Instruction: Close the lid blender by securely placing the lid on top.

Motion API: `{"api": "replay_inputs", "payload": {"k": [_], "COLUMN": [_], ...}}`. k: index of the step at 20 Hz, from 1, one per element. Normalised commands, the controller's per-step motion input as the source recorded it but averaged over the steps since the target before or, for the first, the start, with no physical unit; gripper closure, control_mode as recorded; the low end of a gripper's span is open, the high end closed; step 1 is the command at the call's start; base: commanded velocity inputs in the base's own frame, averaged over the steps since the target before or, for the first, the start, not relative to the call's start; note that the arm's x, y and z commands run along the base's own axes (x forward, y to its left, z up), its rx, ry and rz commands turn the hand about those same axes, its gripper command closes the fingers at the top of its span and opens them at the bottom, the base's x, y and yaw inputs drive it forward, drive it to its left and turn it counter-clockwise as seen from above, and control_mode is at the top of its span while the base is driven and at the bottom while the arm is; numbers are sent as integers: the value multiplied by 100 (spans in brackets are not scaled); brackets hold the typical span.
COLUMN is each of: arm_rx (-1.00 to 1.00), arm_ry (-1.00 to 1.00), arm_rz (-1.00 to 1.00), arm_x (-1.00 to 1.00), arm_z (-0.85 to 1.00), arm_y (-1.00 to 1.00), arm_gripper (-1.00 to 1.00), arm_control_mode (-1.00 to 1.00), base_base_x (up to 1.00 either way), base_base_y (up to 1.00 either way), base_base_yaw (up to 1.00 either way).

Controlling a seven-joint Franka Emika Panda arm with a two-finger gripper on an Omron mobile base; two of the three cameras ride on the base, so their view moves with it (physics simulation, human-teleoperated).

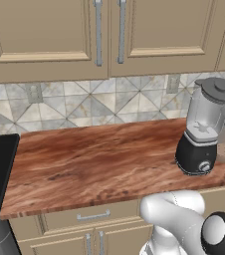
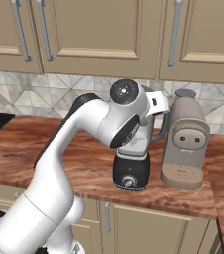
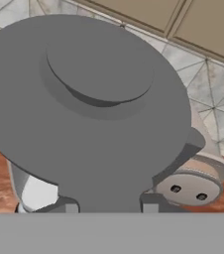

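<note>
Grey lid [image 3: 84, 114] hides jar — fingers [image 3: 148, 207] barely visible.

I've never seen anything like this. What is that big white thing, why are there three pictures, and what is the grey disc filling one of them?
The white thing is a robot arm in a computer-rendered kitchen. Two pictures come from cameras behind it, one to its left and one to its right. The third comes from a camera on its hand, looking along the fingers. On the wooden counter stand a blender and a beige coffee machine. The grey disc is the blender's lid, seen very close. The hand is shut on its edge, holding it at the top of the jar.
</note>
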Motion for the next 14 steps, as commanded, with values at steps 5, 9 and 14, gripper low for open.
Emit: {"api": "replay_inputs", "payload": {"k": [5,9,14], "arm_rx": [0,0,0], "arm_ry": [0,0,0], "arm_rz": [0,1,2], "arm_x": [26,38,36], "arm_z": [0,0,-1], "arm_y": [-3,0,0], "arm_gripper": [100,100,100], "arm_control_mode": [-100,-100,-100], "base_base_x": [0,0,0], "base_base_y": [0,0,0], "base_base_yaw": [0,0,0]}}
